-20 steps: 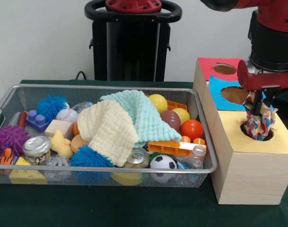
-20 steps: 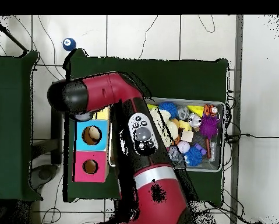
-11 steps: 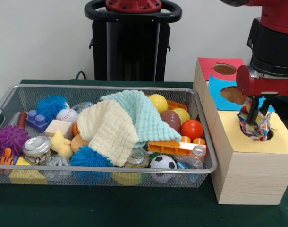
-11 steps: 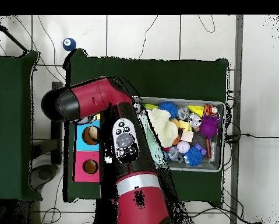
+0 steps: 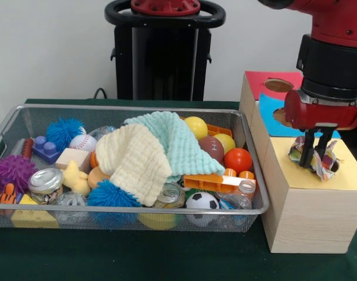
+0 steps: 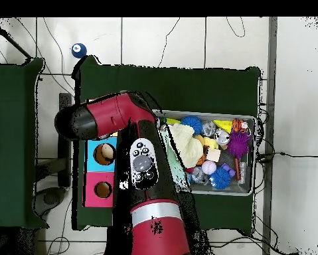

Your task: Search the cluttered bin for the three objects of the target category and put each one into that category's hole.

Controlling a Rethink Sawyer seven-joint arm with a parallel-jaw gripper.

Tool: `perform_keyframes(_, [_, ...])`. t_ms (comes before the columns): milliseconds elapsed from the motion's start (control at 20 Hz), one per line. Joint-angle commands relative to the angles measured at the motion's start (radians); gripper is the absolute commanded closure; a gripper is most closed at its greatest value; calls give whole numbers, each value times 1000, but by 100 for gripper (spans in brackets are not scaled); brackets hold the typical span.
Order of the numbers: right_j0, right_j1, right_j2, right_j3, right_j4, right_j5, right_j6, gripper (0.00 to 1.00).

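Gripper (image 5: 315, 157) pinched the patterned cloth (image 5: 316, 159) over the yellow hole (image 5: 336, 165); seemingly not yet dropped. Two cloths (image 5: 152, 152) remained in the bin (image 5: 131, 218).

- Front view is bright and even — no hard shadows on the white wall (image 5: 50, 52).
- Soft shadow lies under the bin (image 5: 9, 126) on the green desk (image 5: 137, 257).
- Small glints show on the cans (image 5: 45, 180) and the red arm (image 5: 322, 114).
- Overhead view is flatter, with pale floor (image 6: 188, 40) nearly washed out — the desk reads very dark.
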Motion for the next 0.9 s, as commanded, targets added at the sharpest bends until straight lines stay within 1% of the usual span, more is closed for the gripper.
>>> perform_keyframes(50, [-40,62,-10,58,55,-15,164,100])
perform_keyframes(350, [-57,93,19,45,140,149,108,100])
perform_keyframes(500, [-68,103,33,34,172,208,74,100])
perform_keyframes(650, [-67,109,31,20,189,242,57,100])
perform_keyframes(850, [-50,114,8,18,192,260,65,100])
perform_keyframes(900, [-50,111,8,28,194,257,62,100])
